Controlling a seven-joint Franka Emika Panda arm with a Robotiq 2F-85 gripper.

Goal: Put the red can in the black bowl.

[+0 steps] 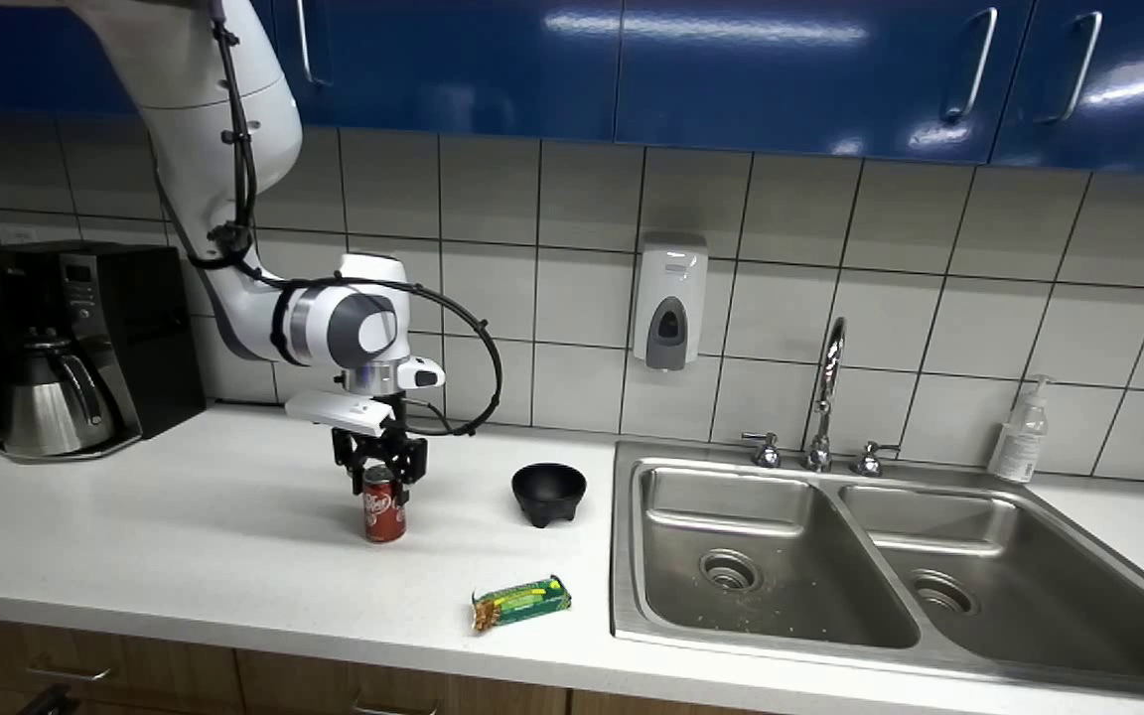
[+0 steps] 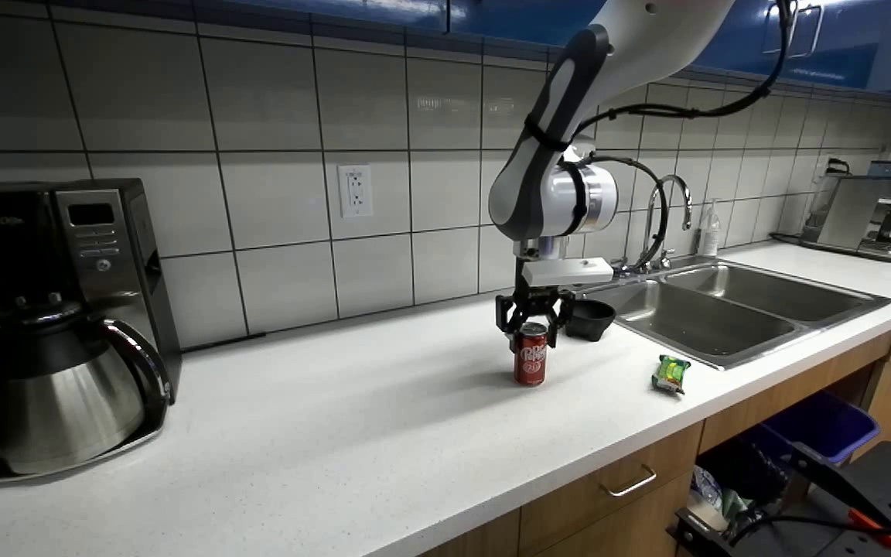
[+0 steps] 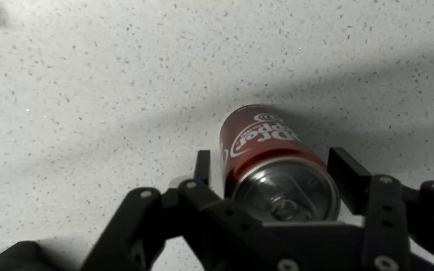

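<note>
The red can (image 1: 384, 516) stands upright on the white counter; it also shows in an exterior view (image 2: 530, 362) and in the wrist view (image 3: 262, 139), silvery top toward the camera. My gripper (image 1: 380, 491) is lowered over the can's top with its fingers on either side, also in an exterior view (image 2: 532, 345). In the wrist view the gripper (image 3: 269, 165) is open; a gap shows between the can and the left finger, while the right finger is very close to it. The black bowl (image 1: 548, 493) sits beside the can toward the sink, also in an exterior view (image 2: 591, 319), partly behind the gripper.
A green packet (image 1: 522, 603) lies near the counter's front edge. A double steel sink (image 1: 628, 586) with a faucet (image 1: 825, 387) lies beyond the bowl. A black coffee machine (image 2: 121, 247) with a steel carafe (image 2: 66, 402) stands at the opposite end. Blue cabinets (image 1: 453, 60) hang above.
</note>
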